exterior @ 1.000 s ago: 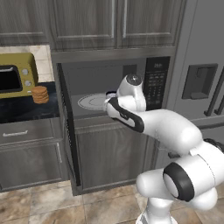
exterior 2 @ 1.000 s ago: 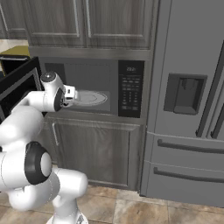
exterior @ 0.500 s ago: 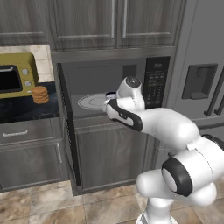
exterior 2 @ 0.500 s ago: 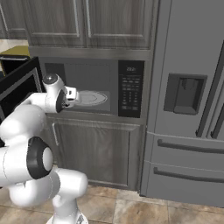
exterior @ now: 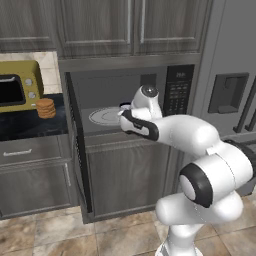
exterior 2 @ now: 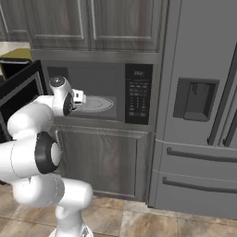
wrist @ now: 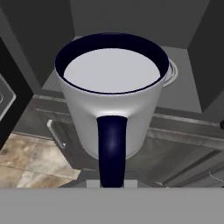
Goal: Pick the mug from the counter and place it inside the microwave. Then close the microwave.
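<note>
Left base view: the microwave [exterior: 132, 107] sat built in under the grey upper cabinets [exterior: 100, 27], door [exterior: 75, 150] swung wide and seen nearly edge-on at the cavity's left side. White turntable [exterior: 102, 116] lay on the cavity floor. The arm reached to the microwave's mouth, and the tool [exterior: 125, 111] sat at the front edge of the cavity, just right of the turntable. A sliver of the mug [exterior: 125, 105] showed by the wrist, dark rim visible, most of it hidden by the arm. Left of the microwave, the black surface [exterior: 25, 127] carried a yellow toaster oven [exterior: 17, 86] and a biscuit stack [exterior: 45, 108] just beside it. Fridge [exterior: 230, 100] stood right of the microwave.

Right base view: the tool [exterior 2: 79, 97] poked out from the wrist at the cavity's left front, over the near rim of the turntable [exterior 2: 98, 103]. Keypad panel [exterior 2: 137, 92] on the microwave's [exterior 2: 109, 92] right side. Door [exterior 2: 21, 95] hung open to the left, behind the arm.

Hand view: the mug [wrist: 111, 96] was up close, upright, white body, dark rim, dark handle [wrist: 111, 148] facing the camera. The tool was closed down on that handle, with the handle running down to the bottom edge where the fingertips were hidden. Behind the mug lay the grey cavity and an arc of the turntable [wrist: 172, 72] at its right. The mug hung at the microwave's front lip, not resting on anything visible.
</note>
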### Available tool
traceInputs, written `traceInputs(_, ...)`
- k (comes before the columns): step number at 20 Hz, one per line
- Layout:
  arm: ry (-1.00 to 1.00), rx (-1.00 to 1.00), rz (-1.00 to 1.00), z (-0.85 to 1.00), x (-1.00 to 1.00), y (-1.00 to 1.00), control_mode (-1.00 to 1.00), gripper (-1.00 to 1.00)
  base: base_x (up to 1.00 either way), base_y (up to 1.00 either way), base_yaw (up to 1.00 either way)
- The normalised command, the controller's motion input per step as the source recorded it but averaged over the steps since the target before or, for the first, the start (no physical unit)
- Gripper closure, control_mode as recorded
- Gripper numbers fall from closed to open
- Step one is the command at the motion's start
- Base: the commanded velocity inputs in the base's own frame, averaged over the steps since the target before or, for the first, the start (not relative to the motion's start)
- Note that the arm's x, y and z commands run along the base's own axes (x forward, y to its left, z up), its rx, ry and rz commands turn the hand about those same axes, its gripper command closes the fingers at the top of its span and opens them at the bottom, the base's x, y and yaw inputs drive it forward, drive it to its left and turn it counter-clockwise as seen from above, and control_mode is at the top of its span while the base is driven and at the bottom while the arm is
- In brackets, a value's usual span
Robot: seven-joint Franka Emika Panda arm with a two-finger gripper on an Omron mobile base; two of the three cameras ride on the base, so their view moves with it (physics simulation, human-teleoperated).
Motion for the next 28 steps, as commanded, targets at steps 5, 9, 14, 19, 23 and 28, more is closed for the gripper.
traceInputs(5,0.0,0.0,0.0,0.0,0.25,0.0,-1.0,1.0,0.0,0.0,0.0)
traceInputs(9,0.0,0.0,0.0,-0.07,0.27,0.0,-1.0,1.0,0.0,0.0,0.0)
traceInputs(14,0.0,0.0,0.0,-0.14,0.2,0.0,-1.0,1.0,0.0,0.0,0.0)
traceInputs(19,0.0,0.0,0.0,-0.01,0.19,0.0,-1.0,1.0,0.0,0.0,0.0)
traceInputs(23,0.01,0.0,0.0,-0.03,0.27,0.0,-1.0,1.0,0.0,0.0,0.0)
traceInputs(28,0.0,0.0,0.0,-0.15,0.25,0.0,-1.0,1.0,0.0,0.0,0.0)
